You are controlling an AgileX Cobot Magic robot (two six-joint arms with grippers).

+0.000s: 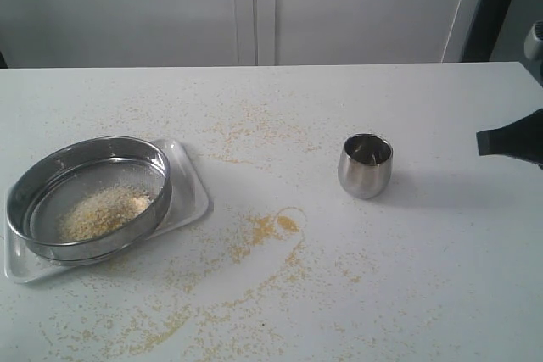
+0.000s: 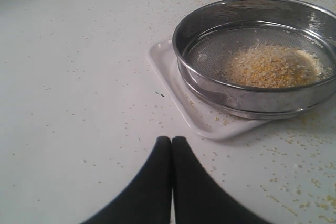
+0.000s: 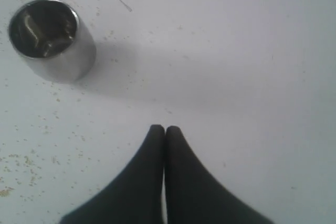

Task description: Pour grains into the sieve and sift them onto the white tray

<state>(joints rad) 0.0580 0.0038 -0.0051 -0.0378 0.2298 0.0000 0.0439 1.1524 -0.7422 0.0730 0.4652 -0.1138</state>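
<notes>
Steel sieve sits on white tray, grains heaped inside. Likely rigid, light, slick; rim wall judged the best hold. Clenched and empty: left gripper, right gripper, both clear of it.

Yellowish grains (silvery sieve), seemingly white tray.

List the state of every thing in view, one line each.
Wide round steel mesh-bottomed sieve: upright, resting on the shallow rectangular white tray.
Yellow-beige grains: heaped in the sieve; more scattered over the white table.
White tray: flat on the table, under the sieve.
Small rounded steel cup: upright, standing alone, looks empty.
Left gripper: shut, empty.
Right gripper: shut, empty.
</notes>
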